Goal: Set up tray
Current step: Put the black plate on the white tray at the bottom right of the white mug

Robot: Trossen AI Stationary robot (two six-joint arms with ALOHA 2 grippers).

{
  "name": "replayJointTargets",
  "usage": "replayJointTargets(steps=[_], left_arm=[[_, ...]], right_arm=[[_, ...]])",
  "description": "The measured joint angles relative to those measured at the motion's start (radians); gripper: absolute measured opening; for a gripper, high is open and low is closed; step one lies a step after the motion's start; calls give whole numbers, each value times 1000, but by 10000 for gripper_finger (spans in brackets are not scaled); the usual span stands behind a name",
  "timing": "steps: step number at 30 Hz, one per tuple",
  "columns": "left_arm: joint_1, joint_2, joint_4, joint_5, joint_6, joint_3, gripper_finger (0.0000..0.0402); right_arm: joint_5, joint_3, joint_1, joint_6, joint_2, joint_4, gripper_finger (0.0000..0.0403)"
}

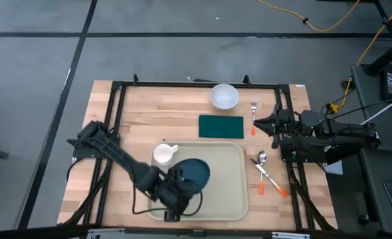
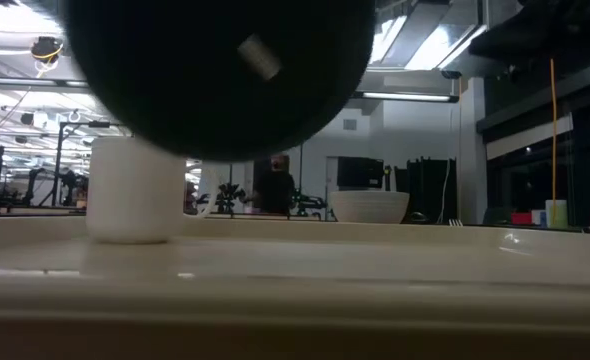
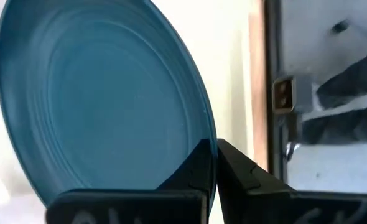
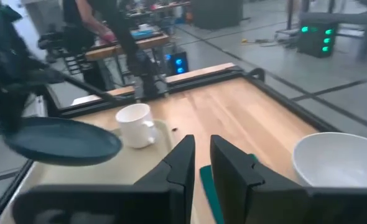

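The large beige tray (image 1: 229, 192) lies at the table's near middle, and its rim fills the bottom of the low view (image 2: 375, 300). A white mug (image 1: 163, 154) (image 2: 130, 190) (image 4: 134, 124) stands in its far left corner. My left gripper (image 1: 181, 184) (image 3: 213, 168) is over the tray, shut on a dark teal plate (image 1: 196, 172) (image 3: 96, 99) (image 4: 62, 142) (image 2: 215, 70). My right gripper (image 1: 261, 124) (image 4: 201, 162) waits at the right side with its fingers close together and nothing between them, near the green napkin (image 1: 220, 126). My left gripper pinches the teal plate's rim (image 3: 203, 134) between its two fingers (image 3: 193, 171), one on the upper face and one on the underside. It comes at the plate from the near-left side. The plate is lifted clear of the tray and is close to level in the right wrist view.
A white bowl (image 1: 224, 96) (image 2: 370, 205) (image 4: 345, 162) sits at the far edge. A fork with an orange handle (image 1: 254, 116) lies right of the napkin. A spoon and an orange-handled knife (image 1: 268, 174) lie right of the tray. A black frame (image 1: 116, 119) borders the table.
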Motion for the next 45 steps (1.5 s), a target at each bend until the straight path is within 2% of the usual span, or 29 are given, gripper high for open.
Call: replayJointTargets(steps=[8, 23, 34, 40, 45], left_arm=[[-45, 83, -23, 19, -60, 0, 2], [-50, 234, -24, 43, -25, 0, 2], [-40, 277, 86, 98, 34, -2, 2], [-34, 279, 80, 107, 56, -2, 3], [-23, 279, 83, 140, 59, -2, 25]], right_arm=[[-38, 0, 0, 26, 0, 0, 58], [-71, 0, 0, 30, 0, 0, 58], [-72, 0, 0, 28, 0, -1, 58], [-73, 0, 0, 26, 0, -1, 58], [-88, 0, 0, 25, 0, -2, 58]])
